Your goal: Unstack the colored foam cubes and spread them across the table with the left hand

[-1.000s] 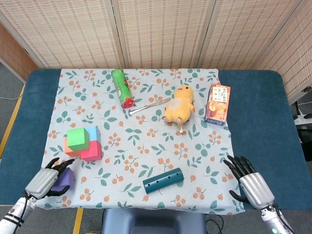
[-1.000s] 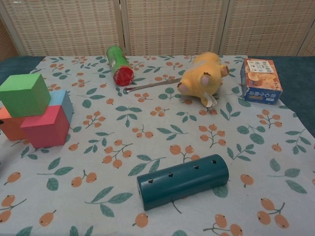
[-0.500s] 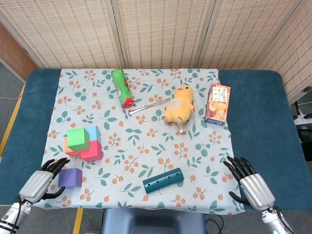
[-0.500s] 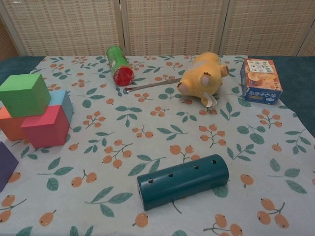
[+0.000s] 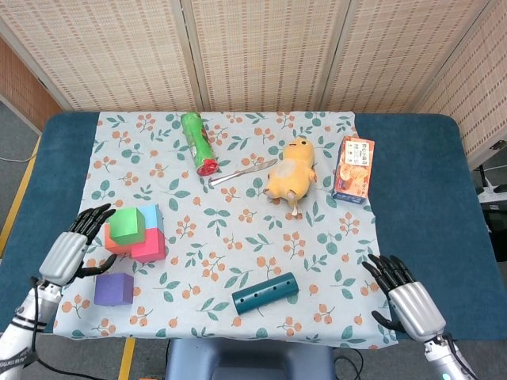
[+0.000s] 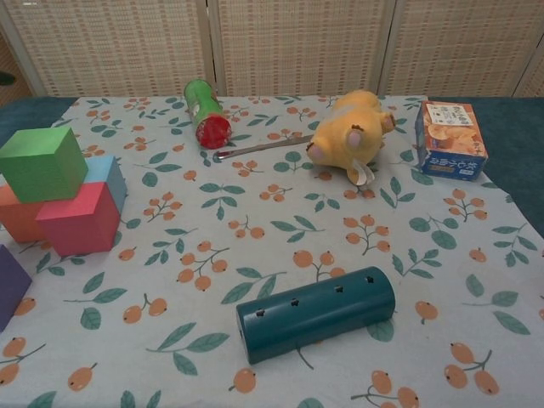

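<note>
Four cubes remain stacked at the left of the floral cloth [image 5: 238, 237]: a green cube [image 5: 126, 224] sits on top of an orange cube [image 5: 111, 241], a pink cube [image 5: 150, 246] and a light blue cube [image 5: 153, 215] that are pressed together. A purple cube [image 5: 114, 289] lies alone on the cloth, just in front of the pile and apart from it. The left hand [image 5: 75, 245] hovers just left of the pile with its fingers spread and nothing in it; whether it touches the orange cube cannot be told. The right hand [image 5: 404, 297] hovers at the near right edge of the table [image 5: 428, 206], fingers apart and holding nothing. A teal cylinder [image 5: 265, 293] with small holes lies near the front of the cloth. Further back are a green can [image 5: 198, 142] on its side, a knife [image 5: 242, 172], a yellow plush toy [image 5: 291, 169] and a snack box [image 5: 354, 169]
</note>
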{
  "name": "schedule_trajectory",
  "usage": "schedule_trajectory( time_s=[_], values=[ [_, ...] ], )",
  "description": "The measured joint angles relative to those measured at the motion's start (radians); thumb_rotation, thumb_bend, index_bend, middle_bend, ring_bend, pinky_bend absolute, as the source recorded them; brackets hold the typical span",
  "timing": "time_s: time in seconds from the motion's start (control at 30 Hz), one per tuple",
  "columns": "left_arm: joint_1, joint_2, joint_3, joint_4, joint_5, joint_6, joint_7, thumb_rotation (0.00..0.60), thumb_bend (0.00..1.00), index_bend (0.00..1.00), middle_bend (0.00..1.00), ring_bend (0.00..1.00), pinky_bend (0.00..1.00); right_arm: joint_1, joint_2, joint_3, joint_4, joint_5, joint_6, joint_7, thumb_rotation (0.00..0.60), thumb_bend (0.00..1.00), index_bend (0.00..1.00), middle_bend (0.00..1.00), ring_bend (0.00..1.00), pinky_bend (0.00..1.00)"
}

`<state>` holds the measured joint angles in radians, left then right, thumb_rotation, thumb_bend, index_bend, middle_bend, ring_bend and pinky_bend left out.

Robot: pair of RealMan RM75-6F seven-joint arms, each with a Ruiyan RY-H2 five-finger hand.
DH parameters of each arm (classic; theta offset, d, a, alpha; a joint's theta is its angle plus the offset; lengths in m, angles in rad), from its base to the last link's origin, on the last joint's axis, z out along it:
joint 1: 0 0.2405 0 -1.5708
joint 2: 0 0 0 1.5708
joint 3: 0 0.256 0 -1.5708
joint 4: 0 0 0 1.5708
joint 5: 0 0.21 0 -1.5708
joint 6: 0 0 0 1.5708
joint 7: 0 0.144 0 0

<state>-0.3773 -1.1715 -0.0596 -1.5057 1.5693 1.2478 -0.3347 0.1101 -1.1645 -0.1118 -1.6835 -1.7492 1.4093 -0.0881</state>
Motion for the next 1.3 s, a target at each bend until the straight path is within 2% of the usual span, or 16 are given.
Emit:
schedule_trajectory(
  time_s=[0.13,0.37,0.47,0.53,0.63,0.8,0.9,1.1,1.3],
  values=[
    [-0.079,-0.012,-0.031,0.009,-0.071,-0.152,0.005,0.600,0.33,0.00,0.00,0.00,0.05,0.003,0.001,0.002,-0.003,0.016,-0.018,-0.001,0.600,0.12,0.00,0.00,0.00,0.00],
    [-0.159,-0.029,-0.059,0.029,-0.162,-0.281,0.075,0.600,0.33,0.00,0.00,0.00,0.05,0.001,0.004,0.007,-0.016,0.036,-0.022,-0.019,0.600,0.12,0.00,0.00,0.00,0.00],
    [-0.175,-0.024,-0.059,0.024,-0.186,-0.320,0.114,0.600,0.33,0.00,0.01,0.09,0.06,0.000,0.004,0.008,-0.017,0.037,-0.021,-0.019,0.600,0.12,0.00,0.00,0.00,0.00],
    [-0.182,-0.022,-0.059,0.017,-0.202,-0.329,0.144,0.600,0.33,0.00,0.09,0.19,0.06,0.000,0.005,0.008,-0.018,0.041,-0.025,-0.021,0.600,0.12,0.00,0.00,0.00,0.00],
    [-0.188,-0.023,-0.060,0.013,-0.224,-0.331,0.173,0.600,0.31,0.03,0.25,0.27,0.05,0.001,0.008,0.008,-0.022,0.046,-0.031,-0.022,0.600,0.12,0.00,0.00,0.00,0.00],
    [-0.195,-0.021,-0.063,0.006,-0.247,-0.341,0.181,0.600,0.30,0.11,0.38,0.35,0.05,0.005,0.011,0.005,-0.021,0.030,-0.027,-0.005,0.600,0.12,0.00,0.00,0.00,0.00],
    [-0.193,-0.024,-0.065,0.005,-0.244,-0.325,0.183,0.600,0.30,0.13,0.41,0.38,0.06,0.006,0.012,0.002,-0.014,0.020,-0.022,0.008,0.600,0.12,0.00,0.00,0.00,0.00],
    [-0.197,-0.047,-0.083,-0.003,-0.194,-0.256,0.164,0.600,0.29,0.13,0.41,0.38,0.06,0.008,0.014,0.000,-0.016,0.022,-0.029,0.015,0.600,0.12,0.00,0.00,0.00,0.00],
    [-0.267,-0.107,-0.115,-0.020,-0.171,-0.277,0.163,0.600,0.29,0.13,0.39,0.35,0.05,0.016,0.013,-0.001,-0.013,0.032,-0.050,0.020,0.600,0.12,0.00,0.00,0.00,0.00]
  ],
)
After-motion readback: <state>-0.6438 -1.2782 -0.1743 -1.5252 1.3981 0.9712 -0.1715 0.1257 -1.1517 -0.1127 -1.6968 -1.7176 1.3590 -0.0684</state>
